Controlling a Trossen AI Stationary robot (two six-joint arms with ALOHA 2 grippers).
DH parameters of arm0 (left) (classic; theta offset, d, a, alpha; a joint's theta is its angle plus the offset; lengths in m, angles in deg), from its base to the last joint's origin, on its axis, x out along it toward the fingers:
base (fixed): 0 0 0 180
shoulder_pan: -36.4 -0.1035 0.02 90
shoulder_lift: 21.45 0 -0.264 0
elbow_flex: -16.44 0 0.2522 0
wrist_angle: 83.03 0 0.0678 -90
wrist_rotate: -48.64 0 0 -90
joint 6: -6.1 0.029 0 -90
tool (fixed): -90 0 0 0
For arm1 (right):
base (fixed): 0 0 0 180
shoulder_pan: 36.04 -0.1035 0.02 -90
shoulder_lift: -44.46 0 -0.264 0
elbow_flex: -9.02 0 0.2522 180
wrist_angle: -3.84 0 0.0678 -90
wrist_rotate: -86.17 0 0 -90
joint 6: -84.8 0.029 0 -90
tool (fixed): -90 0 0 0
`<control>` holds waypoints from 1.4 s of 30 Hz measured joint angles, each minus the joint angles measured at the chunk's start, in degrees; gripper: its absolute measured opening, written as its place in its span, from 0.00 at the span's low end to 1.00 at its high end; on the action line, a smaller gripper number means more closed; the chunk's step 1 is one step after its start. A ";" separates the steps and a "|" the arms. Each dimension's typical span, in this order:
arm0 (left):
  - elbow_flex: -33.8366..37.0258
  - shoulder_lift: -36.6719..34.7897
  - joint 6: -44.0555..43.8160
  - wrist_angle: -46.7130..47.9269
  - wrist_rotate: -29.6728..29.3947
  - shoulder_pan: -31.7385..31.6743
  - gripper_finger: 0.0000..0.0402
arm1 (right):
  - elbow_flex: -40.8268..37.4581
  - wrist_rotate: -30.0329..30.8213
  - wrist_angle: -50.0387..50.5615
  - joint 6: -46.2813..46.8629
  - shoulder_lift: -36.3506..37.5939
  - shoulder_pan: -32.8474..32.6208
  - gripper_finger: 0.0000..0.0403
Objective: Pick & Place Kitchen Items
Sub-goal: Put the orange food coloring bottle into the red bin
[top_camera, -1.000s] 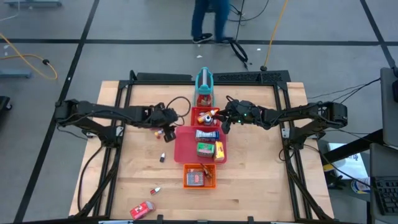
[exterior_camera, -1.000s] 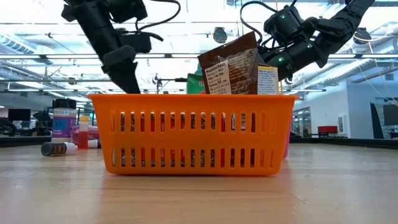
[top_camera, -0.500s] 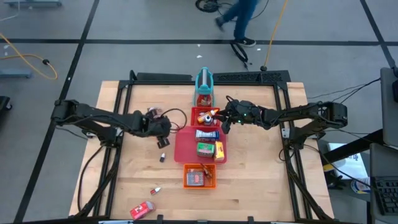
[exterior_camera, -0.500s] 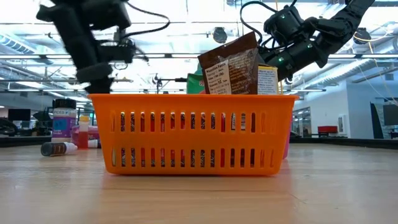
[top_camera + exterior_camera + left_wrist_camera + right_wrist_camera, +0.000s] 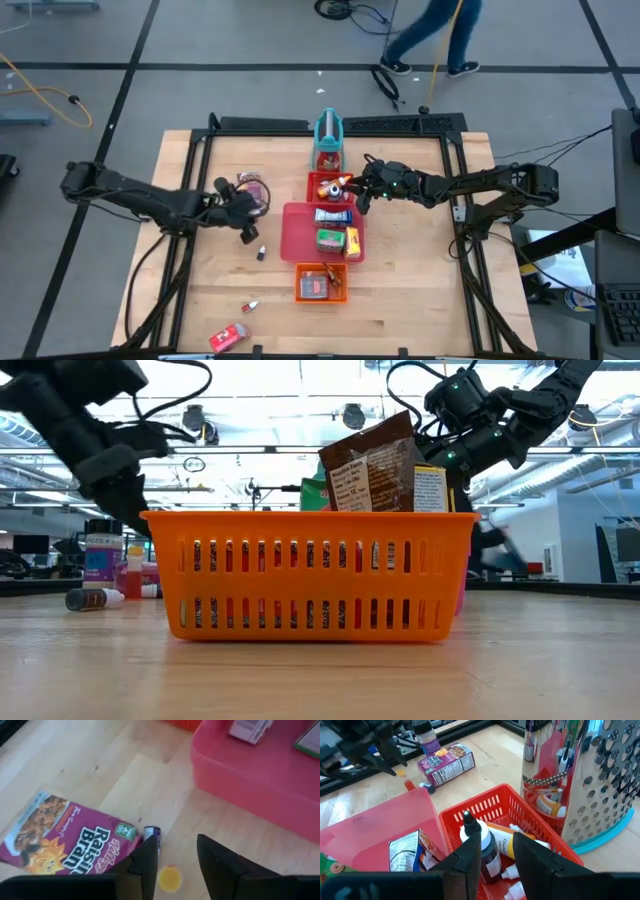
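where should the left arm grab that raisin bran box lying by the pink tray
Grip the Raisin Bran box across its two long edges, coming straight down from above. It lies flat on the wooden table with its broad printed face up, so only the thin sides offer a pinch. The left end effector is already beside it.

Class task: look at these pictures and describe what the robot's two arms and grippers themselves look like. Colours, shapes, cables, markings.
Both arms are dark, slim and jointed, with black cables looping along them. The left gripper and right gripper each end in two flat dark fingers. Small green lights glow near the right wrist. No lettering can be made out.
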 joint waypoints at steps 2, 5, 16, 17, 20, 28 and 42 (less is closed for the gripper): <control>1.87 -1.19 -0.33 -1.00 -0.49 0.22 0.34 | 0.00 0.02 -0.37 0.00 0.00 0.01 0.26; 4.18 -1.82 -1.26 -3.49 -0.64 0.17 0.36 | 0.00 -0.02 -0.44 0.00 0.00 0.00 0.26; 7.56 -1.50 -2.77 -8.64 -1.35 0.17 0.46 | 0.00 0.02 -0.89 0.00 0.00 0.01 0.26; 7.57 -1.55 -2.77 -8.63 -1.28 0.17 0.46 | 0.00 0.02 -0.90 0.00 0.00 0.01 0.26; 7.59 -1.52 -2.77 -8.83 -0.93 0.17 0.46 | 0.00 0.02 -0.87 0.00 0.00 0.00 0.26; 7.59 -1.52 -2.79 -9.03 0.12 0.17 0.35 | 0.00 0.02 -0.87 0.00 0.00 0.00 0.26; 7.59 -0.17 -3.49 -9.30 0.18 0.17 0.24 | 0.00 -0.13 -0.85 0.01 0.00 0.01 0.26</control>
